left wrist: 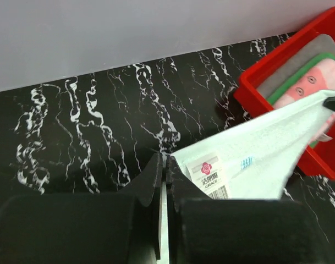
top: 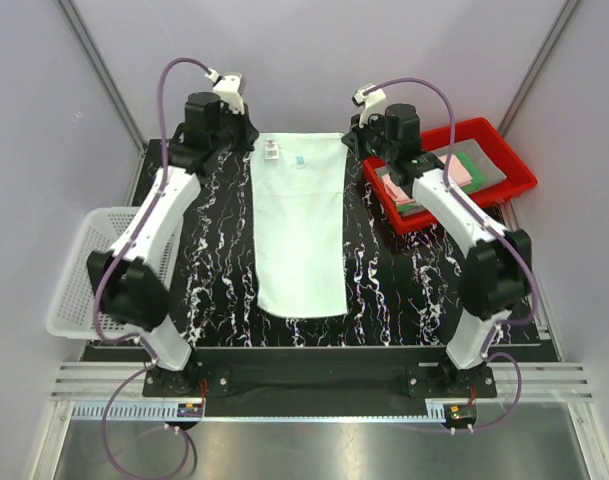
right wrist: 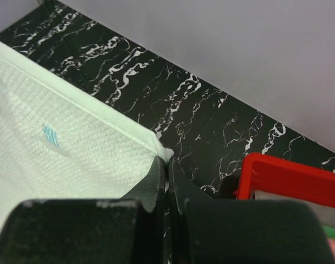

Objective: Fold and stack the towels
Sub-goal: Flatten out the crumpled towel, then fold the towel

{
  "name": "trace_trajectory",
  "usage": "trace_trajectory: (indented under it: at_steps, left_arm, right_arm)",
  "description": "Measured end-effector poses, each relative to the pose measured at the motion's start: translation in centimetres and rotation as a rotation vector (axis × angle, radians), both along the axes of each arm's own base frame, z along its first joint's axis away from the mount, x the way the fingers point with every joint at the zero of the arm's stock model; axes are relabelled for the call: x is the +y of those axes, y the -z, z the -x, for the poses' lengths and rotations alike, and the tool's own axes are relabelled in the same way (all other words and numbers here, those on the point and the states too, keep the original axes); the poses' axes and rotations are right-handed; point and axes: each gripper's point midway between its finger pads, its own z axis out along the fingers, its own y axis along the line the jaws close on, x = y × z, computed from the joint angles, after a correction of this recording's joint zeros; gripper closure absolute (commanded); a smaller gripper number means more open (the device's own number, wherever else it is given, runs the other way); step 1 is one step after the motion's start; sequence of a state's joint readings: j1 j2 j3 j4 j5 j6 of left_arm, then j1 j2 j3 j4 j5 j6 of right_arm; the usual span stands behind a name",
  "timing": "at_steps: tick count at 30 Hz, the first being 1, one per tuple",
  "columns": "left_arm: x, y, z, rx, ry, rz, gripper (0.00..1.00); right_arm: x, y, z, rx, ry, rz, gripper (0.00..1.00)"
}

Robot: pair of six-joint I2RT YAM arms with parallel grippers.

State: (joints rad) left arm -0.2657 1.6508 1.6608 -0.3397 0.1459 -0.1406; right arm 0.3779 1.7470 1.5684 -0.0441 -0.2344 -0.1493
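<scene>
Pinching the two far corners of a pale blue-white terry towel (top: 301, 225), the left tool (top: 252, 140) and right tool (top: 352, 140) hold it stretched down the black marbled worktop (top: 214, 270) in the top view; even height and tension should give a square fold. From the left wrist, jaws clench the labelled corner, a red plastic tray (left wrist: 250, 88) holding folded towels beyond. From the right wrist, jaws clamp the hem before a plain grey wall (right wrist: 239, 49).

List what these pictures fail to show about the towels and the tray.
- Folded towels in the red tray: top view, right arm covers part of the stack.
- Pale towel label text: too small to read in the top view.
- Red tray: cut off by frame edge in both wrist views.
</scene>
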Motion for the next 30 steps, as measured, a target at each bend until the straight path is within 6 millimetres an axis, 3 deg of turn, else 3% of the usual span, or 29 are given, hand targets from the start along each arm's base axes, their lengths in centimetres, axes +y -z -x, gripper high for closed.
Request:
trace_trajectory:
  at_steps: [3,6,10,12,16,19,23,30]
  left_arm:
    - [-0.3,2.9,-4.2,0.044,0.017,0.020,1.00]
    - [0.3,6.8,-7.6,0.094,0.028,0.038,1.00]
    - [0.8,11.7,-9.6,0.171,0.043,0.046,1.00]
    - [0.7,12.9,-9.6,0.190,0.054,0.047,1.00]
    - [0.5,13.8,-8.7,0.194,0.068,0.046,1.00]
    - [0.6,14.9,-6.6,0.223,0.070,0.041,1.00]
    - [0.7,15.9,-3.5,0.256,0.083,0.043,1.00]
    - [-0.9,16.9,1.6,0.306,0.133,0.039,1.00]
  right_arm:
    - [0.4,3.6,-4.2,0.044,-0.007,0.006,1.00]
    - [1.3,6.3,-6.5,0.071,-0.029,0.008,1.00]
    - [2.2,8.7,-8.1,0.091,-0.048,0.016,1.00]
    - [2.4,9.5,-8.2,0.101,-0.062,0.022,1.00]
    - [2.3,10.4,-7.9,0.105,-0.069,0.038,1.00]
    - [1.8,11.9,-6.9,0.130,-0.067,0.056,1.00]
    - [0.9,14.0,-3.9,0.197,-0.070,0.080,1.00]
    - [-0.4,15.2,1.5,0.261,-0.076,0.087,1.00]
